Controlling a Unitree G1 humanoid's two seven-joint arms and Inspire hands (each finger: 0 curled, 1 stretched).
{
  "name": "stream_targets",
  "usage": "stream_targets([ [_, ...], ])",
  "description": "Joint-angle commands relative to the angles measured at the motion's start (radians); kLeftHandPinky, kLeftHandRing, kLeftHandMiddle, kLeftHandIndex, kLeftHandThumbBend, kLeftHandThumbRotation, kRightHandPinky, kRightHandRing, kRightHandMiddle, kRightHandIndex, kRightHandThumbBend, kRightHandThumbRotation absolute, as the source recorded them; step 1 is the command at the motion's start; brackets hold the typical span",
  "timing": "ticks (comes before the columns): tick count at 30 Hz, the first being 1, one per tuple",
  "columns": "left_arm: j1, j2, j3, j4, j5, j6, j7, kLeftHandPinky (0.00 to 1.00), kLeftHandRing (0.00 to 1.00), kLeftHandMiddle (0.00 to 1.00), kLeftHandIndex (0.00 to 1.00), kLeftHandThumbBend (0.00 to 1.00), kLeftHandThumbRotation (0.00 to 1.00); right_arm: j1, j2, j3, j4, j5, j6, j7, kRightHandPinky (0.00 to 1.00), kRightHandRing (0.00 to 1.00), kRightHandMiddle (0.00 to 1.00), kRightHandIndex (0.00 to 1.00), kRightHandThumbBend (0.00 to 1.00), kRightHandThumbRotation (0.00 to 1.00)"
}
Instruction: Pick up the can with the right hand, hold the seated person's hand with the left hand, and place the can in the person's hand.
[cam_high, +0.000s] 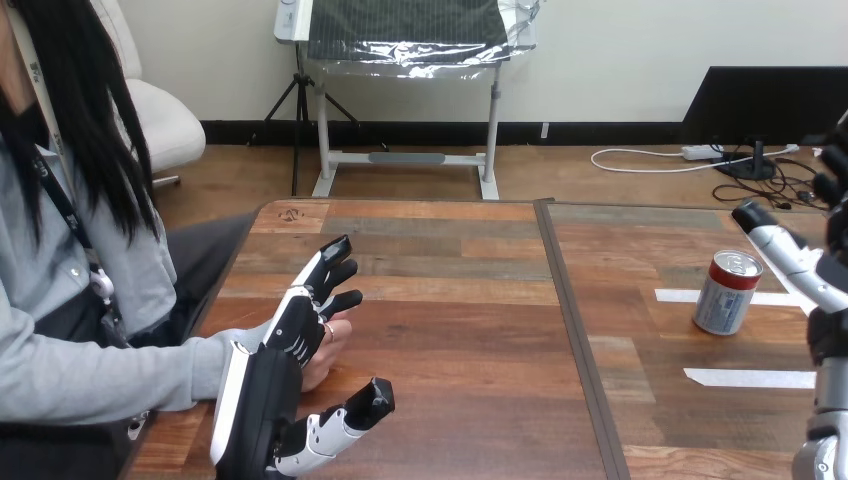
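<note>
Left hand (258, 398) splayed beside person's hand (326, 356)

I see the can (728, 292) standing upright on the right half of the table (450, 330). It has a silver body, a silver top and a red band near its top. It sits just beside the end of a white tape strip (760, 297), with a second tape strip (750, 378) nearer to me. The person's hand (328, 352) lies at the table's left side, low over the wood. It is mostly hidden behind my left hand (275, 380), so I cannot tell whether the two touch.
</note>
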Motion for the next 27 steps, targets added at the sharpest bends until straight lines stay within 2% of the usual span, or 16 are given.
stream_targets([
  [1,-0.053,-0.002,0.001,-0.008,-0.009,-0.017,-0.002,0.80,0.88,0.91,0.88,0.98,0.69,-0.093,-0.042,-0.005,0.060,-0.002,-0.022,0.026,0.92,0.93,0.93,0.90,1.00,0.16],
  [5,-0.056,-0.002,0.003,-0.003,-0.007,-0.027,-0.001,0.79,0.88,0.91,0.88,0.97,0.69,-0.102,-0.049,-0.007,0.094,-0.012,-0.019,0.020,0.91,0.93,0.94,0.91,1.00,0.16],
  [14,-0.054,0.000,0.000,-0.006,-0.012,-0.025,-0.004,0.79,0.88,0.91,0.89,0.97,0.69,-0.120,-0.048,-0.013,0.139,0.002,0.011,0.031,0.93,0.95,0.95,0.93,1.00,0.17],
  [27,-0.050,0.002,-0.004,-0.007,-0.028,-0.022,-0.020,0.79,0.89,0.92,0.89,0.97,0.69,-0.125,-0.055,-0.005,0.175,-0.024,0.066,-0.004,0.95,0.95,0.95,0.95,0.99,0.20],
])
